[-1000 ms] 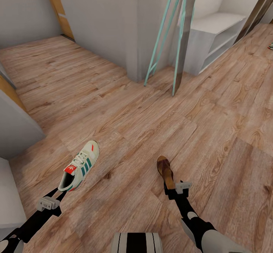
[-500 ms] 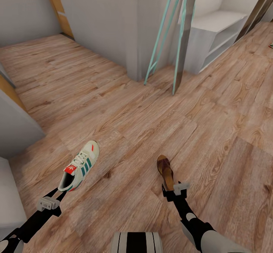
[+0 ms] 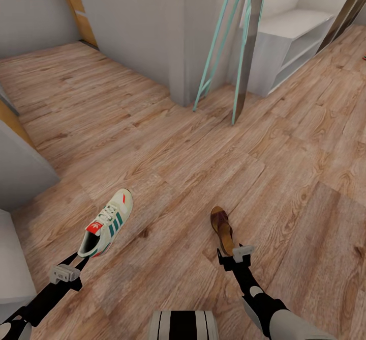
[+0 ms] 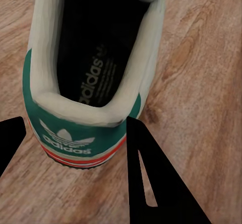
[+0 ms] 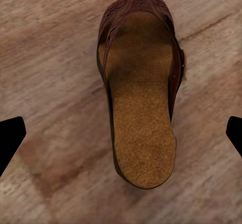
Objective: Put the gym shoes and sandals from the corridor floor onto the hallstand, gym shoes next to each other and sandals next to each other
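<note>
Head view: the gym shoe (image 3: 105,224) is held in the left hand and the sandal (image 3: 222,230) lies on the corridor floor (image 3: 168,167), well apart. The left hand (image 3: 76,267) sits at the shoe's heel and the right hand (image 3: 235,253) at the sandal's heel. The hallstand (image 3: 292,45) stands far off, its top bare.

Left wrist view: shoe heel (image 4: 83,133) between the two fingers, which are closed on it; contact looks present on both sides, though the near edge is hard to read.

Right wrist view: sandal (image 5: 141,93) centred, the fingers (image 5: 10,136) wide on either side and clear of it.

Step judged: pre-grasp on the sandal, shoe already held. Next move calls for closing on the sandal's heel only, then lifting.
</note>
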